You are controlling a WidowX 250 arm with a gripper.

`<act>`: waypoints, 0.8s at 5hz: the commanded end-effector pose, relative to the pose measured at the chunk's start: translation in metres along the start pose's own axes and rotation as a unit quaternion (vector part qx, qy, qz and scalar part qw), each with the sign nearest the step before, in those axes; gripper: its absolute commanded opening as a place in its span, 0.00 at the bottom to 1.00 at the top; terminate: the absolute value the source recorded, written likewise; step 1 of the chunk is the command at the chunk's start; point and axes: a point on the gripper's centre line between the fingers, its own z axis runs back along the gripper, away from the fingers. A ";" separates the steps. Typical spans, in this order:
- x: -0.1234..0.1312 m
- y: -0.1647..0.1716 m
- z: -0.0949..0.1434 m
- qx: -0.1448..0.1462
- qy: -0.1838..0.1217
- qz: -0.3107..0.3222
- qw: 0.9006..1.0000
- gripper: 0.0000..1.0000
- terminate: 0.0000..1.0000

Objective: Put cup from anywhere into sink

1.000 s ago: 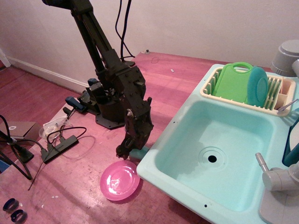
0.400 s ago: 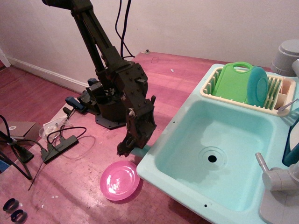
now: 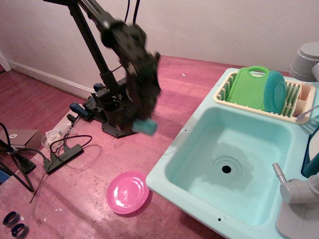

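Jaws: closed on the cup point(image 3: 145, 126), though motion blur hides the grip on the gripper point(image 3: 141, 122).
Cup: held clear above the surface point(image 3: 75, 194), high enough to pass the rim.
Sink point(image 3: 172, 164): just right, empty, ready.
Pink plate point(image 3: 128, 192): below, untouched.

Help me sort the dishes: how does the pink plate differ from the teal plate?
The pink plate lies flat on the wooden tabletop beside the sink; the teal plate stands on edge in the cream dish rack. Pink shows its full round face; teal shows its face at an angle. Both are round plastic plates.
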 end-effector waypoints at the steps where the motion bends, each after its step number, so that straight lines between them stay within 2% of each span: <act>1: -0.026 0.010 0.049 0.009 -0.034 -0.007 0.999 0.00 0.00; 2: 0.019 0.013 0.068 0.031 -0.065 -0.019 0.997 0.00 0.00; 3: 0.077 0.006 0.062 0.023 -0.067 -0.060 0.996 0.00 0.00; 4: 0.120 -0.001 0.063 0.016 -0.056 -0.079 0.995 0.00 0.00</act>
